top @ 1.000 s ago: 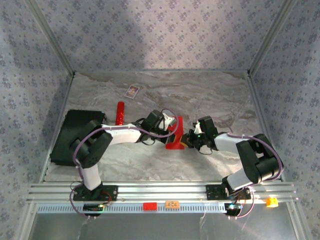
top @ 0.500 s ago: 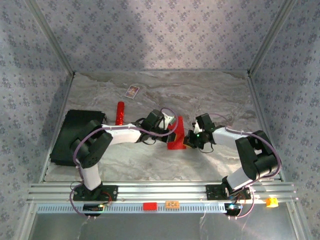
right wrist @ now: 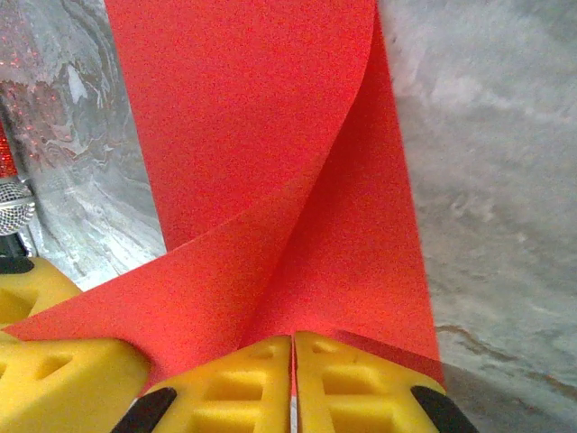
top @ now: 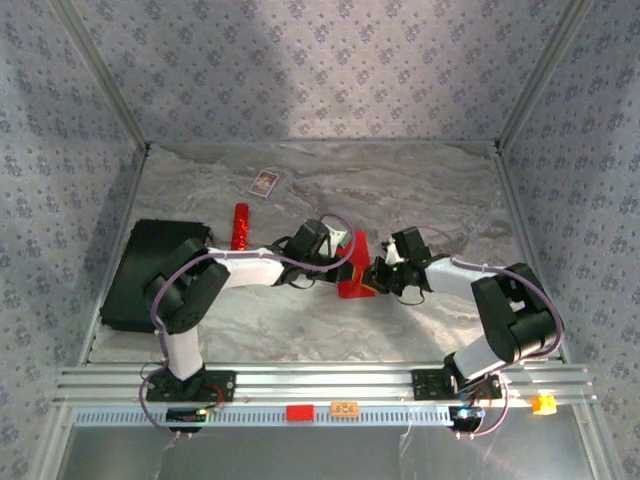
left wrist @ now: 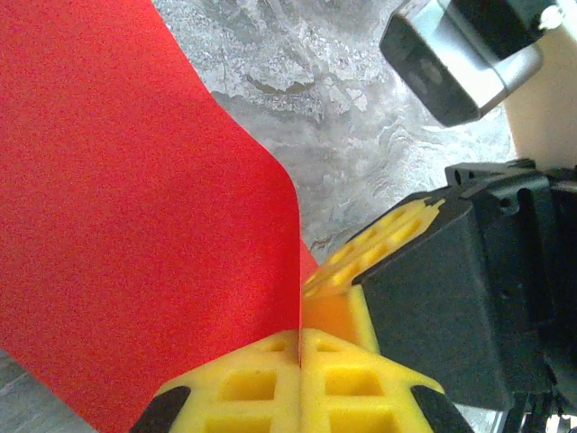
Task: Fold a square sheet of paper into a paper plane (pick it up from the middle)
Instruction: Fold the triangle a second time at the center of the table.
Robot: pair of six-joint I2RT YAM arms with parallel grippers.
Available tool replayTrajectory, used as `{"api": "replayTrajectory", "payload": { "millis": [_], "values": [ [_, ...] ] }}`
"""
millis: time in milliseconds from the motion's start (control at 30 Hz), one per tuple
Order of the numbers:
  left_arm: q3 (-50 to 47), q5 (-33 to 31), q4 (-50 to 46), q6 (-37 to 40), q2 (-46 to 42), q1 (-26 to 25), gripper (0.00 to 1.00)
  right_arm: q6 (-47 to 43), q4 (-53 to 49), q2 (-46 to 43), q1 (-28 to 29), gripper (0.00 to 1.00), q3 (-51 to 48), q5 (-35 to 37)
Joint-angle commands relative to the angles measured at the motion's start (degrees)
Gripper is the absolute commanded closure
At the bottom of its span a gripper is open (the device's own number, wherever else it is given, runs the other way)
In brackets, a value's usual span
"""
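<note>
The marble table (top: 300,330) carries a black mat (top: 140,275) at its 9 o'clock edge. Near the centre the 2 grippers meet. The left gripper (top: 343,262) reaches in from 9 o'clock and the right gripper (top: 376,278) from 3 o'clock. The left one has its yellow pads pinched tight on the square sheet of paper (top: 352,272), and the right one has its pads slightly apart at the sheet, which stands curled between them. A red stick (top: 240,227) lies at 10 o'clock of the sheet, and a small card (top: 264,182) at 11 o'clock.

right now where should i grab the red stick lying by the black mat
Take the red stick at mid-shaft, from straight above, pinching across its width. It lies flat with its long axis running near to far, and there is bare table on either side.
</note>
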Motion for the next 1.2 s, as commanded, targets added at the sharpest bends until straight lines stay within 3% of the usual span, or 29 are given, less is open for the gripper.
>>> {"api": "replayTrajectory", "payload": {
  "millis": [0,100,300,533,1167],
  "values": [
    [0.15,-0.23,0.55,-0.41,0.61,-0.25,1.0,3.7,3.86,1.89,0.51,0.89,-0.97,-0.43],
    [0.32,-0.31,-0.12,0.08,0.53,-0.19,1.0,3.84,5.03,2.66,0.09,0.89,-2.27,0.16],
    [1.62,-2.05,-4.79,3.45,0.86,0.81,1.0,-1.49,-4.14,2.41,-0.44,0.9,-1.4,4.71],
    [3.52,-3.46,-8.82,6.76,2.17,1.92,1.0,-2.74,-4.34,1.69,-0.88,0.9,-1.19,3.58],
    [4.02,-3.79,-7.39,11.22,4.1,2.11,1.0,-3.08,-2.91,2.63,-0.9,0.9,-1.17,1.69]
  ]
}}
